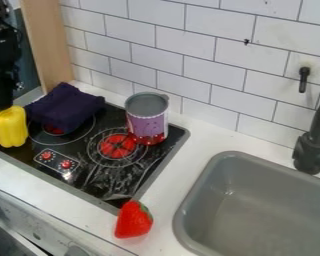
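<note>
Soft, bright light is falling across the white tiles. Glare is streaking the stovetop's near part; faint reflections are showing inside the sink.

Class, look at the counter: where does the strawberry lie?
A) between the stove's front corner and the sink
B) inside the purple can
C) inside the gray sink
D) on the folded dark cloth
A: the strawberry lies on the white counter, between the stove's front corner and the sink.
</note>
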You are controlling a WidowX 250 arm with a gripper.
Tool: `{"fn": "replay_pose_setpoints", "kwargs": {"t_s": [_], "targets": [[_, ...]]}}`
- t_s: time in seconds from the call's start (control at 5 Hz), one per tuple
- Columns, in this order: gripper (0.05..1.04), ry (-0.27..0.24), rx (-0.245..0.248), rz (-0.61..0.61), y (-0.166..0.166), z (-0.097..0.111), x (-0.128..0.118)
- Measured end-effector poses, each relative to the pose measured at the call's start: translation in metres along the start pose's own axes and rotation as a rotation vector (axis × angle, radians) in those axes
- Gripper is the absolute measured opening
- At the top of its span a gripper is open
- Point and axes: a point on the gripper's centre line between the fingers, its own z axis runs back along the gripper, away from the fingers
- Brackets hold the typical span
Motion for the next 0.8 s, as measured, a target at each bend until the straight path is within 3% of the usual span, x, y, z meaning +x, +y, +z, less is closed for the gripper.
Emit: {"fn": "replay_pose_setpoints", "kwargs": {"t_s": [0.2,0.4,0.6,0.8], "targets": [[0.106,-0.016,-0.018,-0.016,-0.010,0.002,-0.001],[0.104,-0.148,-0.014,-0.161,-0.051,0.044,0.014],[0.104,-0.235,-0.041,-0.275,-0.085,0.060,0.016],[0.104,-0.265,-0.104,-0.343,-0.111,0.053,0.020]]}}
